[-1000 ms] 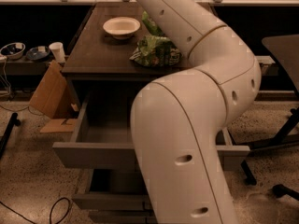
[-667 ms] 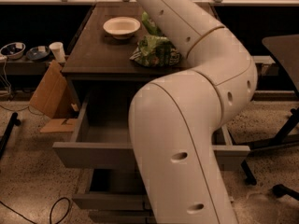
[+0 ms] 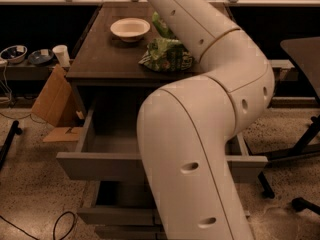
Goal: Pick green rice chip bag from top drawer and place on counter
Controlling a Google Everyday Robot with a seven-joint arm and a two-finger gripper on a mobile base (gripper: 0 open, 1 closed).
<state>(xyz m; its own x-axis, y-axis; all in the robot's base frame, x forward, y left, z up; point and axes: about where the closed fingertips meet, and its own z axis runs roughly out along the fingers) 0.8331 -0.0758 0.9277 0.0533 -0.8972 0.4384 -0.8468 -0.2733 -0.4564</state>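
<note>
The green rice chip bag [image 3: 167, 54], crumpled and light green with pale marks, lies on the counter [image 3: 100, 59] near its front edge, right beside my arm. The top drawer [image 3: 95, 165] is pulled wide open. The part of its inside that shows is bare, and my arm hides its right half. My big white arm [image 3: 200, 134] rises in front of the drawer, bends at the elbow and reaches back over the counter. It leaves the picture at the top, so the gripper is out of view.
A white bowl [image 3: 130, 29] sits at the back of the counter. The top of the green bag [image 3: 161, 23] peeks out behind the arm. A lower drawer [image 3: 115, 215] stands slightly open. Cardboard [image 3: 52, 104], a cup [image 3: 62, 55] and a floor cable [image 3: 62, 223] are at the left, and chair legs [image 3: 300, 149] at the right.
The arm has shifted only very slightly. The bag, the bowl and the drawer have not moved.
</note>
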